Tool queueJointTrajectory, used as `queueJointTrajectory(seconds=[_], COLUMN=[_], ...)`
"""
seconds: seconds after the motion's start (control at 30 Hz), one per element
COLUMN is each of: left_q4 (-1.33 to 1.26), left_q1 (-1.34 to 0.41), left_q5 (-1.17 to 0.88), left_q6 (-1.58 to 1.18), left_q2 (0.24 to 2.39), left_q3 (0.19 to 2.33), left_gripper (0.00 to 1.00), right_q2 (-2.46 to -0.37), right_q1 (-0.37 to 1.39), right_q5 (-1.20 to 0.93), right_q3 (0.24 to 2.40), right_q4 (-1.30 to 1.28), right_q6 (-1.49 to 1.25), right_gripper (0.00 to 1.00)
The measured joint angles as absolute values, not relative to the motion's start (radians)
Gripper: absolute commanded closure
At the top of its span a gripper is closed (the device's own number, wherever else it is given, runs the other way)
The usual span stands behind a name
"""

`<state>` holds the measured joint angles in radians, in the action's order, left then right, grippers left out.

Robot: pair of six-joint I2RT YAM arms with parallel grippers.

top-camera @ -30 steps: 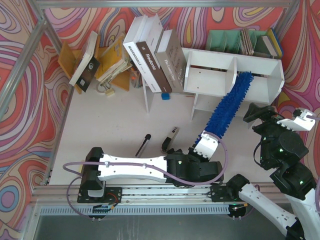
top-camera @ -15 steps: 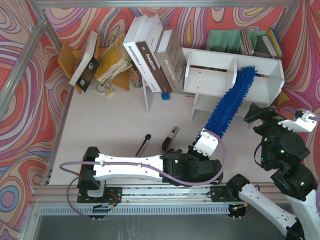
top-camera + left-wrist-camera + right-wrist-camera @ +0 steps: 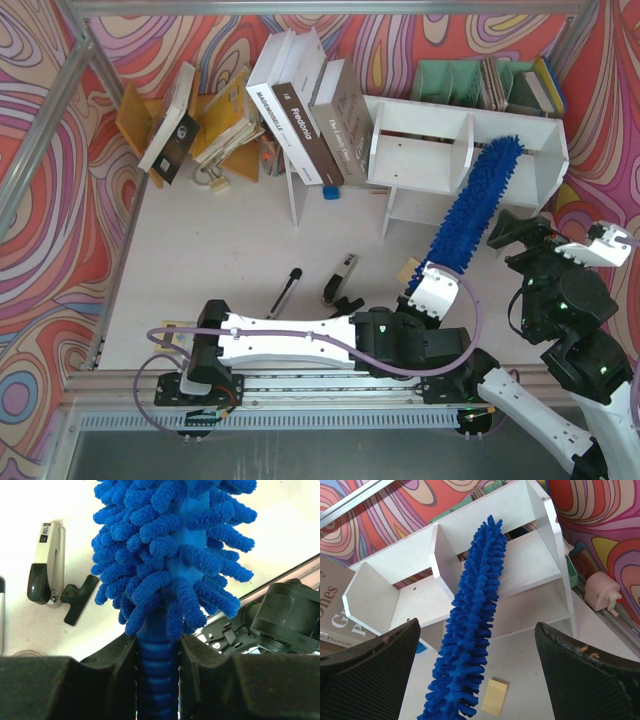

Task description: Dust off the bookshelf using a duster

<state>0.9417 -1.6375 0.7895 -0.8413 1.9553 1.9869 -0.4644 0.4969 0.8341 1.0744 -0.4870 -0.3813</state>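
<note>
Top external view: we are watching the left pincer point(image 3: 440, 285) clamping the slim ribbed handle of the blue duster point(image 3: 468, 208), whose shaggy head is slanting up from above the surface point(image 3: 220, 240) into the white bookshelf point(image 3: 420, 125). The duster's tip is lying in the upper tier's right compartment, just right of the central divider, and its strands are crossing the front edge of that board.

Through the left wrist camera we are seeing both fingers point(image 3: 122, 665) pressing against the handle directly below the fluffy head.

The right pincer point(image 3: 476, 630) is hanging wide open on the near side of the shelf's right end, gripping nothing. Its two dark pads are framing the duster from a distance without touching it.

Large books point(image 3: 300, 115) are leaning against the shelf's left side, and a pale green file organiser point(image 3: 450, 80) is standing behind it. A black-and-silver handheld tool point(image 3: 45, 562) is lying on the surface left of the duster, while a small yellow note point(image 3: 494, 697) is lying beside the duster's lower end.
</note>
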Motion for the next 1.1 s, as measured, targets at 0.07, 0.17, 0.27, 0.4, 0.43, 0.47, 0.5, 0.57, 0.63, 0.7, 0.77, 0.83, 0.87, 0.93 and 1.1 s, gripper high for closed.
queueJointTrajectory(seconds=[0.07,0.17,0.27,0.4,0.43,0.47,0.5,0.57,0.63,0.7,0.77,0.83,0.87,0.93,1.1], left_q4=[0.945,0.954,0.955,0.959,0.962,0.965,0.970,0.973,0.983,1.000,1.023,1.047,1.060,1.086,1.117], left_q1=[-1.641,-1.636,-1.623,-1.605,-1.604,-1.605,-1.605,-1.605,-1.605,-1.605,-1.605,-1.608,-1.611,-1.622,-1.644], left_q5=[0.791,0.791,0.788,0.770,0.766,0.759,0.749,0.737,0.726,0.714,0.707,0.710,0.719,0.742,0.778], left_q6=[-0.855,-0.888,-0.923,-0.967,-0.979,-0.992,-1.005,-1.023,-1.037,-1.047,-1.052,-1.054,-1.054,-1.055,-1.076], left_q2=[1.961,1.970,1.980,2.006,2.012,2.018,2.024,2.035,2.049,2.072,2.102,2.127,2.135,2.144,2.145], left_q3=[1.990,2.014,2.043,2.068,2.070,2.070,2.070,2.070,2.086,2.128,2.185,2.234,2.255,2.294,2.312], left_gripper=[1.00,1.00,1.00,1.00,1.00,1.00,1.00,1.00,1.00,1.00,1.00,1.00,1.00,1.00,1.00], right_q2=[-0.458,-0.448,-0.438,-0.422,-0.419,-0.414,-0.411,-0.408,-0.408,-0.408,-0.408,-0.408,-0.408,-0.405,-0.393], right_q1=[0.497,0.497,0.497,0.497,0.497,0.497,0.497,0.497,0.497,0.497,0.497,0.497,0.497,0.497,0.497], right_q5=[0.831,0.828,0.822,0.810,0.810,0.809,0.807,0.803,0.797,0.788,0.780,0.773,0.770,0.765,0.758], right_q3=[1.074,1.074,1.074,1.074,1.073,1.071,1.069,1.063,1.053,1.041,1.030,1.025,1.024,1.025,1.025], right_q4=[-0.492,-0.494,-0.497,-0.500,-0.500,-0.500,-0.500,-0.500,-0.499,-0.499,-0.499,-0.500,-0.500,-0.500,-0.500], right_q6=[-0.384,-0.386,-0.386,-0.386,-0.386,-0.386,-0.386,-0.385,-0.385,-0.386,-0.386,-0.386,-0.387,-0.386,-0.386], right_gripper=[0.15,0.15,0.15,0.15,0.15,0.15,0.15,0.15,0.14,0.15,0.15,0.14,0.14,0.14,0.14])
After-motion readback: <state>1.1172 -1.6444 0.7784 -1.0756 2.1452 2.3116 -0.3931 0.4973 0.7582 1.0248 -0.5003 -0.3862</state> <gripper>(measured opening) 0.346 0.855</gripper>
